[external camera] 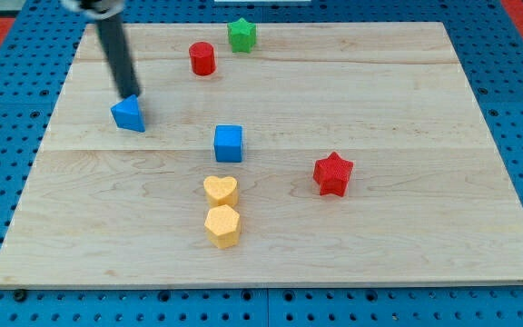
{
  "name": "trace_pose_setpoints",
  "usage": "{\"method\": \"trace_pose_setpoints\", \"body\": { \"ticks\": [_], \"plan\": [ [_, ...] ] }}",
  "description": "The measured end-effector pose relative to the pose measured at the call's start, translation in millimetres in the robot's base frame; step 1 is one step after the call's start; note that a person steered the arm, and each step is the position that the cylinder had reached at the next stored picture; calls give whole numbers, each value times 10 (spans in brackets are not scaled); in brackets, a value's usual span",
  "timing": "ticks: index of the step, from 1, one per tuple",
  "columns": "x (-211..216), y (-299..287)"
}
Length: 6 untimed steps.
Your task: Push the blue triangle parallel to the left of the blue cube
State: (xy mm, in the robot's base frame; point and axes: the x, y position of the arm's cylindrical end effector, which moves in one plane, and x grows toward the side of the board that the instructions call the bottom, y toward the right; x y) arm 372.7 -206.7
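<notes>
1. My tip [133, 94] sits at the upper edge of the blue triangle [129, 114], touching it or very nearly so, on the side toward the view's top.
2. The blue triangle lies on the wooden worktop [407, 245] in the view's upper left, to the left of the blue cube [229, 143] and somewhat higher in the view, with a clear gap between them.
3. Progress, as I judge it: the triangle is already on the correct side of the cube, but not level with it. What seems left is a short push toward the view's bottom, so the two line up in a row.
4. With my tip above the triangle, that downward push looks well set up.
5. There are no fingers on this rig, only the rod, so there is nothing to open, close or grip with.
6. No containers show; every block rests straight on the worktop.
7. Other blocks stand apart from this pair: a red cylinder [202, 58] and green star [241, 35] near the top, a red star [333, 173] at the right, and a yellow heart [220, 190] touching a yellow hexagon [222, 225] below the cube.
</notes>
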Motion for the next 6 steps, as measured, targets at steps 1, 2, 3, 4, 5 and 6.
{"method": "trace_pose_setpoints", "body": {
  "ticks": [1, 2, 3, 4, 5, 6],
  "plan": [
    [507, 432],
    [178, 438],
    [-188, 766],
    [340, 981],
    [561, 685],
    [482, 699]
  ]
}}
